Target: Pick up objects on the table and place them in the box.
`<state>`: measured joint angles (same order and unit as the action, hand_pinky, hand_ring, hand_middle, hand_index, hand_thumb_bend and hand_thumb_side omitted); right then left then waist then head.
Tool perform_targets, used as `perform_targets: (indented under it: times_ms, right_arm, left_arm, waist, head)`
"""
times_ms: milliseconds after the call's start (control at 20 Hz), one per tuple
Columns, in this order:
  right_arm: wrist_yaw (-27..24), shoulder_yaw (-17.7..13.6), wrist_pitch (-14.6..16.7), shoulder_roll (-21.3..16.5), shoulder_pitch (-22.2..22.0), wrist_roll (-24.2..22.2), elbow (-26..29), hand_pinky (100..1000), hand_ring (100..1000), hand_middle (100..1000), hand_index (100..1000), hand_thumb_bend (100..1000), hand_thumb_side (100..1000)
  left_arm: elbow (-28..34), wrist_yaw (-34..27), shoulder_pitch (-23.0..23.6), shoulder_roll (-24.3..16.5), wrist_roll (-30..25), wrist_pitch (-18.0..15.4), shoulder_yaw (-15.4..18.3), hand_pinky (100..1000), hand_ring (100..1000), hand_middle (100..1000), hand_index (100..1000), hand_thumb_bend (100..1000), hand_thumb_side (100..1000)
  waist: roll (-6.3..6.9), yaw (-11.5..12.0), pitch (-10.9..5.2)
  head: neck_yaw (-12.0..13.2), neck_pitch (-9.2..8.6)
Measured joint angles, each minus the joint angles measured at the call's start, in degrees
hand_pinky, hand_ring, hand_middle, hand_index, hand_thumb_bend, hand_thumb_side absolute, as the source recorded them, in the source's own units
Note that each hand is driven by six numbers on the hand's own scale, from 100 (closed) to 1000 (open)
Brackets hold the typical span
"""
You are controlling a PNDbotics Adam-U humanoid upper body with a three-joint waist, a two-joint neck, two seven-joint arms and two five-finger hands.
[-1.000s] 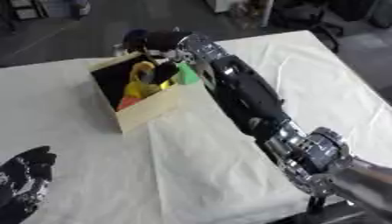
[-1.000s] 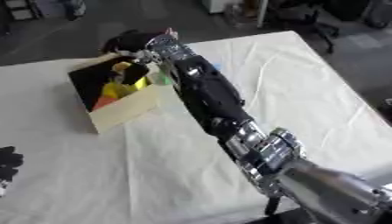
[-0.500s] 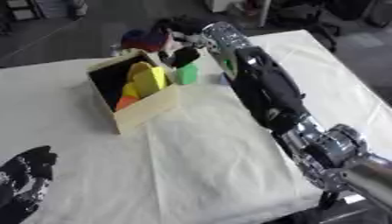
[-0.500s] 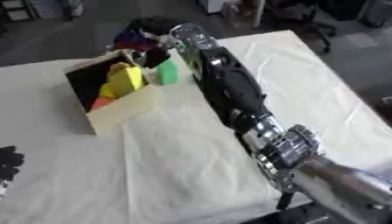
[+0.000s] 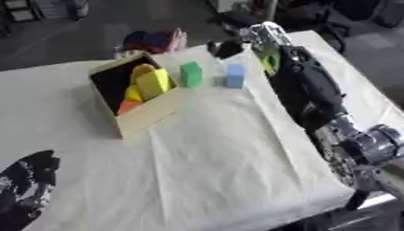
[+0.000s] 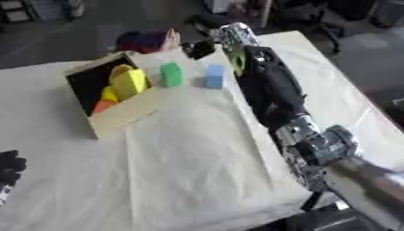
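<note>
A creased, matt cream cloth (image 5: 236,153) covers the table; the box (image 5: 140,118) at upper left looks like pale, unvarnished wood; the green block (image 5: 190,74) and blue block (image 5: 235,75) appear smooth and matt; the right arm (image 5: 315,90) shows glossy black casing with shiny silver metal joints.

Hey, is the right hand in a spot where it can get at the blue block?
Probably yes. The right hand hangs just beyond the blue block, nothing lies between them, and the green block stands apart to its left.
</note>
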<state>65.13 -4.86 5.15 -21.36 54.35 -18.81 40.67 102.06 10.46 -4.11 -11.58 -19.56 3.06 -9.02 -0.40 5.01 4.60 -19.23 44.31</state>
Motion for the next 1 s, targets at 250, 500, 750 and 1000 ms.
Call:
perform_targets:
  times_ms: [250, 500, 750, 1000]
  right_arm:
    - [-0.30, -0.89, -2.66, -0.10, -0.52, 2.02, -5.61, 984, 993, 1000, 1000, 100, 621]
    - [-0.62, -1.14, -4.32, -0.10, -0.98, 3.43, -9.53, 983, 991, 1000, 1000, 100, 644]
    - [-1.24, -1.16, -5.06, -0.15, -0.98, 4.09, -11.81, 972, 973, 997, 1000, 100, 699]
    - [-5.95, -2.02, -5.57, -0.41, -1.45, 4.82, -12.56, 950, 940, 969, 1000, 100, 787]
  left_arm:
    - [0.00, 0.00, -0.01, 0.00, 0.01, -0.01, 0.01, 835, 811, 733, 872, 100, 466]
    - [-0.01, 0.00, -0.01, 0.00, 0.01, -0.01, 0.01, 835, 811, 733, 871, 100, 466]
    - [-0.01, 0.00, -0.01, -0.01, 0.01, -0.01, 0.01, 835, 811, 733, 870, 100, 467]
    - [-0.01, 0.00, -0.01, -0.01, 0.01, -0.01, 0.01, 835, 811, 733, 870, 100, 470]
  waist:
    - [0.00, 0.00, 0.00]
    - [0.01, -0.03, 0.01]
    - [0.03, -0.19, 0.04]
    - [0.03, -0.27, 0.04]
  head:
    - [-0.01, 0.00]
    - [-0.05, 0.00]
    - [-0.07, 0.00]
    - [-0.07, 0.00]
